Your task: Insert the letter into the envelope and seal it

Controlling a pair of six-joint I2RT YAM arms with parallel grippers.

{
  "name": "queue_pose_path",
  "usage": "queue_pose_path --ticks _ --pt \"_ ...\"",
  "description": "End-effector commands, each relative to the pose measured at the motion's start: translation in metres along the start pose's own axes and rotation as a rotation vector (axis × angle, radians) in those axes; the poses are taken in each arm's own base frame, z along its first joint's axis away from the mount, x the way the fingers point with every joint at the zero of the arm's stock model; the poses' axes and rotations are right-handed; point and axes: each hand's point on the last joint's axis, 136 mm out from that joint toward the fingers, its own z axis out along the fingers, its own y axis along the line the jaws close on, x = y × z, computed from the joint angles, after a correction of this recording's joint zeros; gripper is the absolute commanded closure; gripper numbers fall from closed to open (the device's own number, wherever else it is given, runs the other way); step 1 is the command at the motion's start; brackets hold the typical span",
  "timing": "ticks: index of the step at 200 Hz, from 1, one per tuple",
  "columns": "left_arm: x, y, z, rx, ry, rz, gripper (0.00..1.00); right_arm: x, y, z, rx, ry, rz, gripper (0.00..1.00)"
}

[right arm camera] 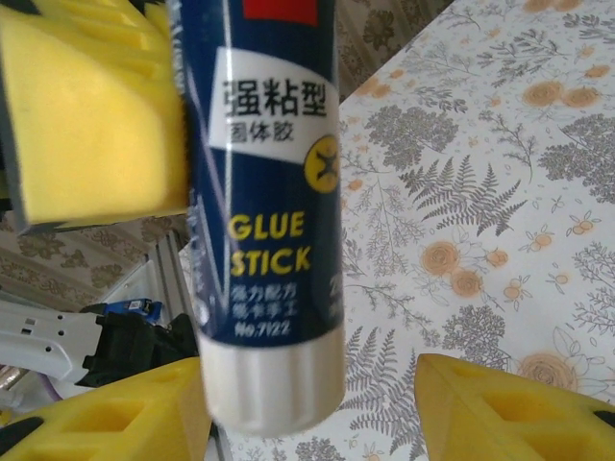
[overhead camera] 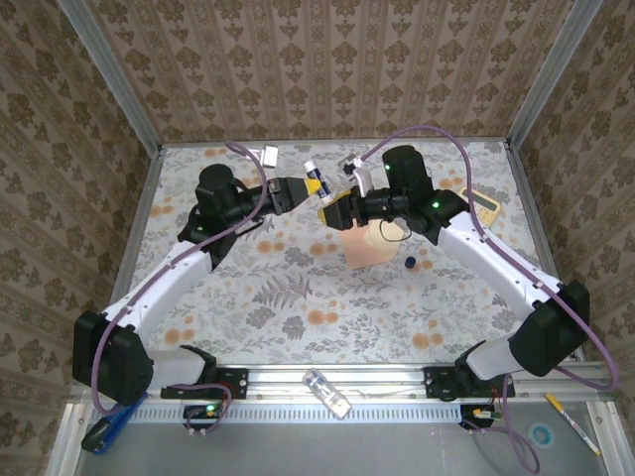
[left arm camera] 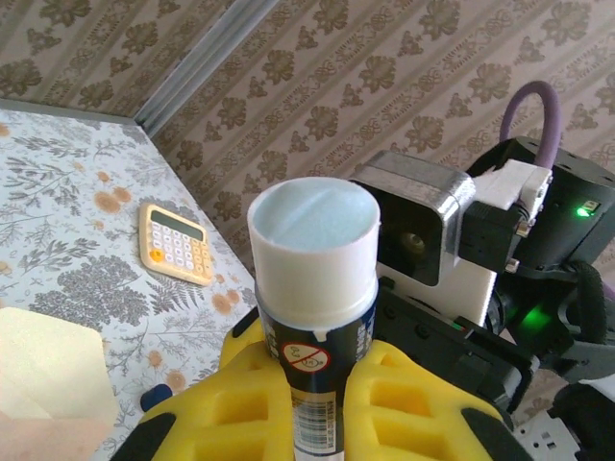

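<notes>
Glue stick [right arm camera: 269, 211] aloft near envelope [overhead camera: 368, 246], pinched by left claw [left arm camera: 312, 394], right claw [right arm camera: 312, 408] spread about its white end: sealing step, seemingly; next, stick down onto envelope flap [left arm camera: 48, 355].

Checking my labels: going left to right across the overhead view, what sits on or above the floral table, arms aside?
glue stick → envelope → small blue object → calculator

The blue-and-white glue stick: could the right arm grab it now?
Probably yes: the left gripper holds the blue-and-white glue stick up, and its white end sits between the open yellow fingers of the right gripper.
</notes>
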Motion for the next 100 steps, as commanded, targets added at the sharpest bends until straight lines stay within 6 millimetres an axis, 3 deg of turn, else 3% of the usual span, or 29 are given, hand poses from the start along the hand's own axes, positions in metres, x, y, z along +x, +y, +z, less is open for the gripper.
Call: queue_pose_path --ticks 1,100 --pt "-0.0033 -0.0109 0.0000 0.038 0.022 0.050 0.96 -0.0024 -0.0025 0.0033 0.023 0.015 -0.030 0.42" --pt "0.0027 -0.0064 0.0009 0.047 0.029 0.027 0.96 -0.0086 0.0026 0.0062 -0.003 -0.010 -0.033 0.60"
